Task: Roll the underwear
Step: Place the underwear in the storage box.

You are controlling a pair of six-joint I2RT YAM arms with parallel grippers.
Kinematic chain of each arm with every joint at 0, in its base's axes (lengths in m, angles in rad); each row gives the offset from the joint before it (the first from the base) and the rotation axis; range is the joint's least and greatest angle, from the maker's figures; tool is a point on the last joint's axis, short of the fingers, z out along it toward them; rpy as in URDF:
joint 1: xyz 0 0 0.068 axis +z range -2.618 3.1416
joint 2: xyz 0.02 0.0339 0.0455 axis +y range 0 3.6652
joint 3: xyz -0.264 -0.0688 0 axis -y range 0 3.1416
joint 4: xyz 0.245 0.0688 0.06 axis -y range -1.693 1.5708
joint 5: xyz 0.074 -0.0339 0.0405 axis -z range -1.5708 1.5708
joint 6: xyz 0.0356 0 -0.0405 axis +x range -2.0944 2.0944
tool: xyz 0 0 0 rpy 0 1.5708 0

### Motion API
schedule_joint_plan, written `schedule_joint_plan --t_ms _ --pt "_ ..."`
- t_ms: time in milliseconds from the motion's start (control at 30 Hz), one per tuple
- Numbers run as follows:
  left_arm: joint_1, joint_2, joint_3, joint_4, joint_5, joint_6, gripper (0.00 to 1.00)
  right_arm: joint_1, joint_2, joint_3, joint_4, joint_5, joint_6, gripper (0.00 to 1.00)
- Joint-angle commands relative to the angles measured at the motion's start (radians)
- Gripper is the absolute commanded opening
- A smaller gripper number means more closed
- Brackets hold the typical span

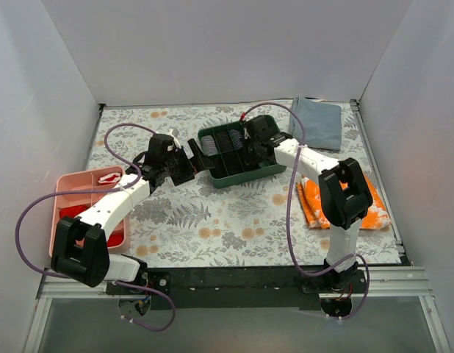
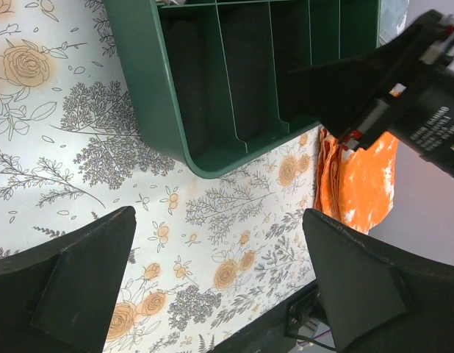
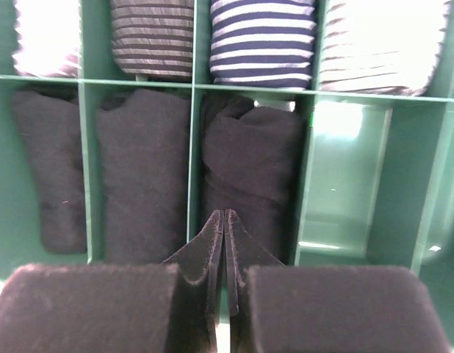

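The left arm [image 1: 113,202] and right arm [image 1: 304,160] share white links, black joint housings [image 1: 344,193], looping purple cables [image 1: 288,220] and black wedge-shaped fingers [image 2: 73,287], with small white lettering [image 2: 433,129] on one housing.

Rolled into a bundle, the black soft-fabric boxer briefs [image 3: 249,162] lie within one compartment of the green plastic divider tray [image 3: 344,184].

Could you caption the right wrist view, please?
Shut right gripper over rolled black underwear in the green divided tray.

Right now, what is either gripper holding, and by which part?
Nothing. The left gripper is open and empty; the right gripper is shut on nothing, over the rolled underwear.
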Motion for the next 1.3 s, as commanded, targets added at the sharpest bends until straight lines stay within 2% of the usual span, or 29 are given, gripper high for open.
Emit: schedule_joint_plan --t_ms 0,133,467,1267 --pt "0.005 -0.009 0.014 0.009 0.007 0.010 0.98 -0.003 0.049 0.052 0.009 -0.041 -0.003 0.07" --pt "0.005 -0.009 0.012 0.007 0.007 0.009 0.98 -0.003 0.069 0.081 -0.021 -0.021 -0.009 0.07" --pt "0.005 -0.006 0.018 0.005 0.010 0.007 0.98 -0.009 -0.035 0.101 0.008 0.038 -0.031 0.09" --pt "0.005 -0.029 0.024 -0.005 0.006 0.012 0.98 -0.026 0.181 0.207 0.039 0.021 -0.046 0.09"
